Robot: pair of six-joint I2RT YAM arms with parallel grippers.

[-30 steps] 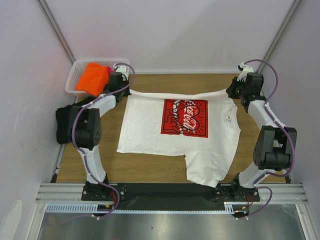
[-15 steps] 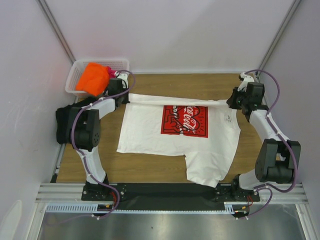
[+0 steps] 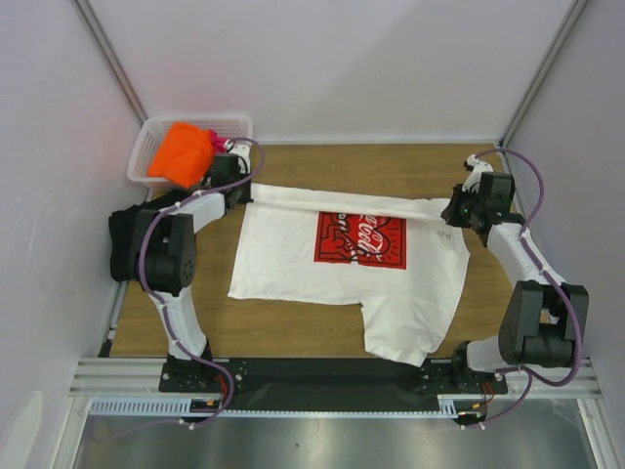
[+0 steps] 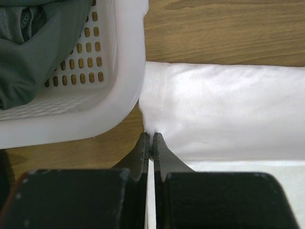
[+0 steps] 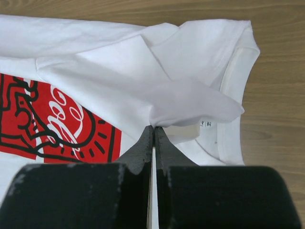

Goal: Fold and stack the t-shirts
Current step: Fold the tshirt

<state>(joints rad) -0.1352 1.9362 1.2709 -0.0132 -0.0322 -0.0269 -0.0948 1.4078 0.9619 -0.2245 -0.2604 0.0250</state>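
Observation:
A large white t-shirt (image 3: 391, 283) with a red-and-black chest graphic (image 3: 359, 242) lies spread on the wooden table. Its far edge is folded over toward me and covers the top of the graphic. My left gripper (image 3: 246, 188) (image 4: 151, 136) is shut on the folded edge's left corner of white cloth (image 4: 224, 109), beside the basket. My right gripper (image 3: 450, 211) (image 5: 153, 128) is shut on a pinch of the same t-shirt (image 5: 119, 76) near the collar and label. An orange t-shirt (image 3: 183, 153) and a pink one (image 3: 217, 144) sit in the basket, with a grey one (image 4: 33, 43). A black t-shirt (image 3: 121, 244) lies at the table's left edge.
The white lattice basket (image 3: 145, 147) (image 4: 121, 90) stands in the far left corner, right against my left gripper. Grey walls close in on the left, back and right. Bare wood (image 3: 391, 161) shows beyond the shirt and along the near right side.
Both grippers have drawn the shirt's far edge toward me, so the fold now lies over the top of the graphic. The right gripper moved farther than the left.

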